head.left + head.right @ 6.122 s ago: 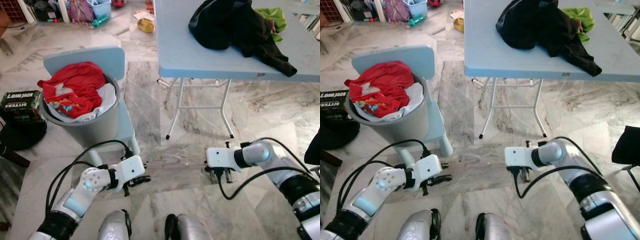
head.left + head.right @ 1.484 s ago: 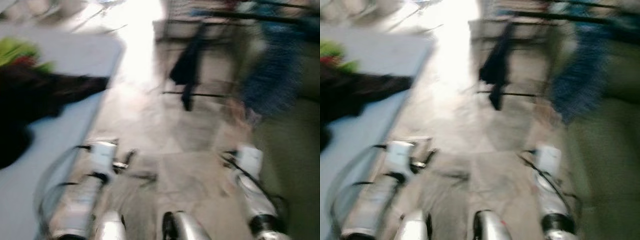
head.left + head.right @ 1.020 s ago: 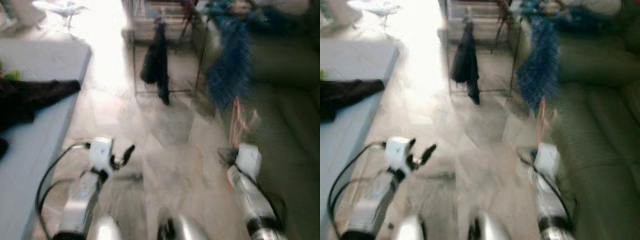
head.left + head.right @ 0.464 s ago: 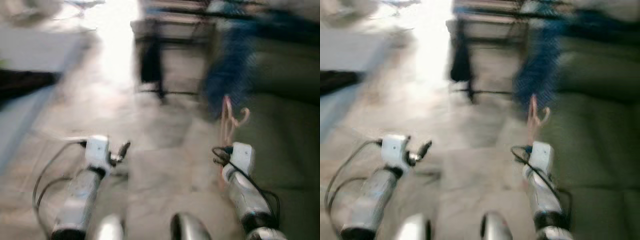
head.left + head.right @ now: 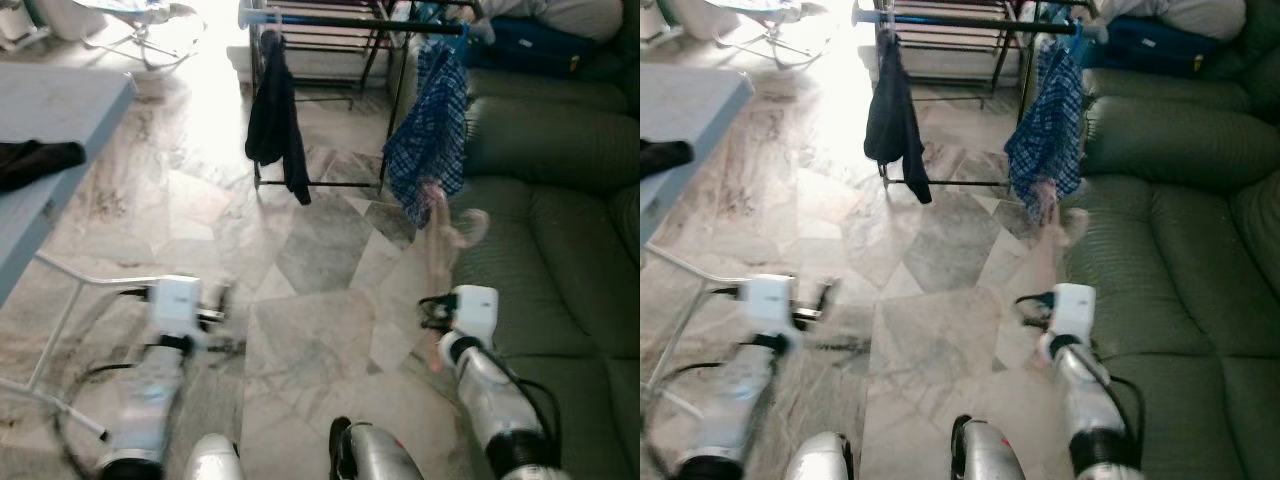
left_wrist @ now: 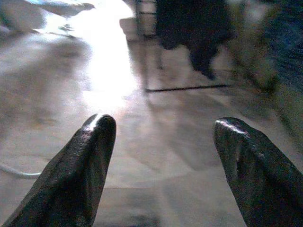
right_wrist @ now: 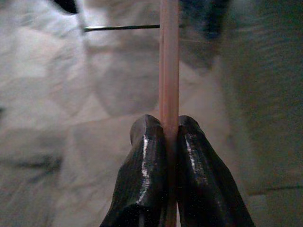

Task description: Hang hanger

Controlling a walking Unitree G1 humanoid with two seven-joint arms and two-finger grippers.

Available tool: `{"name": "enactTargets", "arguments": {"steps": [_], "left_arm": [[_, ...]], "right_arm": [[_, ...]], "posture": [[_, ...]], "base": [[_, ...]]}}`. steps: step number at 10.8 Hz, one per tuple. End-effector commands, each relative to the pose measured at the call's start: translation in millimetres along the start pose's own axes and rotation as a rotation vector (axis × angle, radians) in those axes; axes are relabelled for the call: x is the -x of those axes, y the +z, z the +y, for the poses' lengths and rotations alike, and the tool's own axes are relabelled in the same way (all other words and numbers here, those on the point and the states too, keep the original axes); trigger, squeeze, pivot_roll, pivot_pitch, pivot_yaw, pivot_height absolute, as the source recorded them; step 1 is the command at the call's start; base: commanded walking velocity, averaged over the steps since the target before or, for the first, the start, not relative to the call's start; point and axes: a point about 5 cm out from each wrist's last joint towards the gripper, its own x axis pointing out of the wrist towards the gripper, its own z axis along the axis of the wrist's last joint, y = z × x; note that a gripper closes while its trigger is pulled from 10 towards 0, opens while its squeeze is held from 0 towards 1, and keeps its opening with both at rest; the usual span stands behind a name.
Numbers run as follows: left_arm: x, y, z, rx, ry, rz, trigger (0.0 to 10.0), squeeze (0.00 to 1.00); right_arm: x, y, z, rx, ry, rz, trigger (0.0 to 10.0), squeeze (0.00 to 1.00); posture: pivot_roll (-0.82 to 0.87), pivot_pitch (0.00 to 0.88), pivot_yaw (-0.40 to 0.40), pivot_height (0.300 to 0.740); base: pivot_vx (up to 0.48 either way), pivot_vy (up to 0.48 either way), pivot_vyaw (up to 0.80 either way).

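Note:
A pale pink hanger [image 5: 438, 238] stands up blurred in front of my right arm, its hook end near the blue checked garment [image 5: 428, 135]. My right gripper [image 7: 169, 126] is shut on the hanger's thin pink bar [image 7: 169, 66]. In the head views that gripper [image 5: 434, 308] sits low at the right, beside the sofa. The drying rack's dark rail [image 5: 340, 20] runs across the far top, and a dark garment [image 5: 275, 120] hangs from it. My left gripper [image 6: 161, 130] is open over bare floor, with nothing between its fingers, and appears blurred at the lower left [image 5: 215, 318].
A green sofa [image 5: 560, 230] fills the right side, close to my right arm. A light blue folding table [image 5: 50, 120] with a dark cloth [image 5: 35, 160] stands at the left, its white legs [image 5: 60, 310] near my left arm. Marble floor [image 5: 320, 260] leads to the rack.
The camera has swung and steadied, so the rack and sofa are now sharp and ahead and the table has slid left. My right gripper still holds the hanger.

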Motion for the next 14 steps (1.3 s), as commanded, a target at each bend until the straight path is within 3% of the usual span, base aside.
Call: {"name": "enactTargets", "arguments": {"steps": [1,3,4,7,14], "left_arm": [[7.3,-6.0,8.2,-0.032,0.049,0.013,10.0,0.0],[25.7,-16.1,21.9,-0.031,0.094,0.03,10.0,0.0],[28.5,-16.5,19.6,-0.002,0.08,0.025,10.0,0.0],[24.2,-10.4,8.9,0.019,0.043,-0.013,10.0,0.0],[19.4,-6.6,6.4,0.022,0.025,-0.028,10.0,0.0]], "right_arm": [[6.6,-5.2,-0.9,0.028,0.033,0.007,10.0,0.0],[24.3,-16.6,-5.6,0.101,0.059,-0.016,10.0,0.0],[27.4,-17.6,-10.0,0.065,0.03,-0.025,10.0,0.0],[25.1,-10.6,-2.4,0.151,0.088,-0.057,10.0,0.0],[18.1,-1.2,3.8,0.18,0.098,-0.09,10.0,0.0]], "posture": [[0.04,0.111,-0.052,0.74],[0.04,0.119,-0.048,0.74],[0.05,0.12,-0.048,0.74],[0.05,0.118,-0.051,0.74],[0.05,0.118,-0.054,0.74]], "base": [[0.0,0.0,0.0],[0.0,0.0,0.0],[0.0,0.0,0.0],[0.096,0.0,0.0],[0.434,0.0,0.0]]}}
